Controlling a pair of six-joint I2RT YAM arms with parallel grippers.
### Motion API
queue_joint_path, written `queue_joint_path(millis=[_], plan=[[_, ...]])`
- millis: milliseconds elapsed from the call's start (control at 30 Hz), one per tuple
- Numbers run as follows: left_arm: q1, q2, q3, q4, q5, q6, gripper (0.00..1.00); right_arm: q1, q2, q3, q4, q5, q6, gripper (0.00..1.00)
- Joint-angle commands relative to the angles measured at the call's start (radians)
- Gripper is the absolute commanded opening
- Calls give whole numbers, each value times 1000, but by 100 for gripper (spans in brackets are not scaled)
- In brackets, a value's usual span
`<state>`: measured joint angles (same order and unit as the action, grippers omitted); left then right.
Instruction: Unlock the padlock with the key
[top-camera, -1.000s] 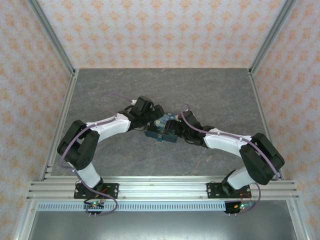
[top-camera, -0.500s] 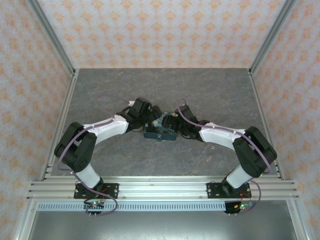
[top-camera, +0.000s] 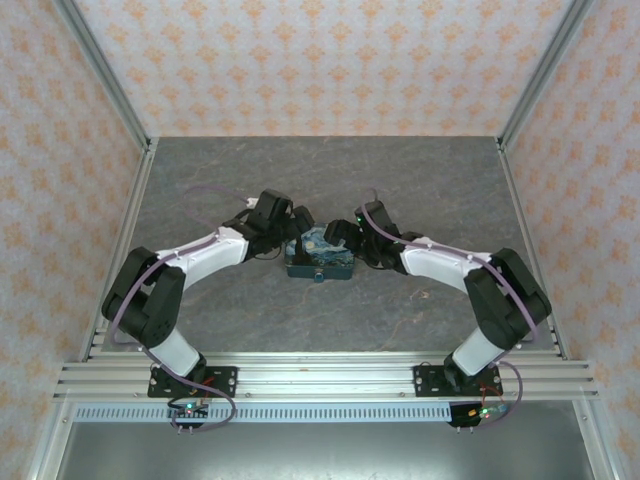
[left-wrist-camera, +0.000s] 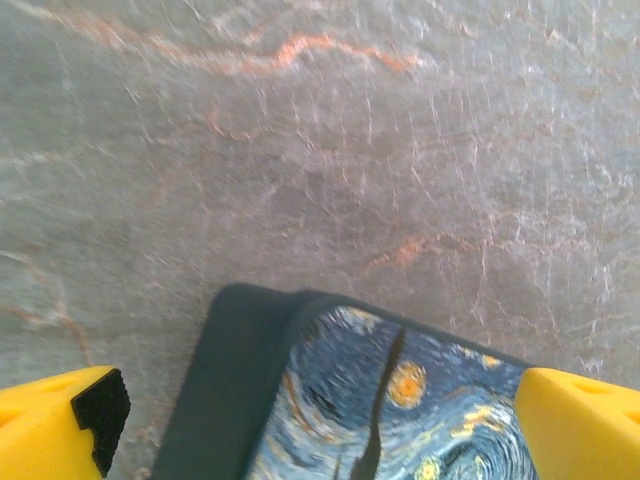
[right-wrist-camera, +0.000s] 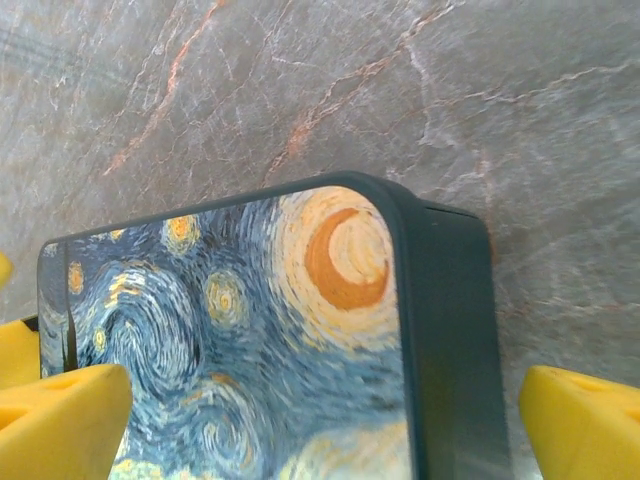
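**Item 1.** Rectangular box with dark teal walls and a lid printed with a blue-and-yellow swirling night sky (top-camera: 318, 243). It is lying flat near the middle of the grey marbled tabletop (top-camera: 230, 180), between the ends of the two arms.

**Item 2.** Tiny dark metal padlock with a teal tint (top-camera: 318, 277). It is sitting against the middle of the box's near wall and touching it. It is too small in the top view to tell how its shackle is standing.

**Item 3.** Left fingers (left-wrist-camera: 55, 425), yellow, one carrying a black pad. They are standing wide apart and gripping nothing. They are hovering at the left end of the box, and a rounded corner of the lid is showing between them.

**Item 4.** Right fingers (right-wrist-camera: 585, 425), yellow. They are standing wide apart at the right end of the box, beside the orange crescent moon of the print. One finger is standing clear of the dark side wall, with bare tabletop showing between them. The other is overlapping the lid in the wrist view, and contact cannot be told.

**Item 5.** Two white-and-black arms with purple cables. They are reaching inward from the near edge of the tabletop.
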<state>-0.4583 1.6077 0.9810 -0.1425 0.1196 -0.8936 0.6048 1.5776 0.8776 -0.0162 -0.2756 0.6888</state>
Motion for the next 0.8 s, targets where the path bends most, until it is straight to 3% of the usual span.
queue_joint_path(millis=[0, 167, 300, 500, 767], plan=[[45, -106, 13, -53, -21, 40, 100, -7, -106, 44, -174, 86, -67, 99], [55, -185, 24, -137, 18, 83, 100, -53, -199, 31, -408, 154, -85, 99], [27, -229, -8, -140, 84, 76, 100, -141, -275, -50, -544, 185, -51, 88], [-59, -265, -59, -113, 80, 48, 100, -299, -425, -213, -630, 171, -47, 75], [-94, -237, -80, -62, 86, 13, 100, -332, -410, -298, -616, 149, -55, 65]])
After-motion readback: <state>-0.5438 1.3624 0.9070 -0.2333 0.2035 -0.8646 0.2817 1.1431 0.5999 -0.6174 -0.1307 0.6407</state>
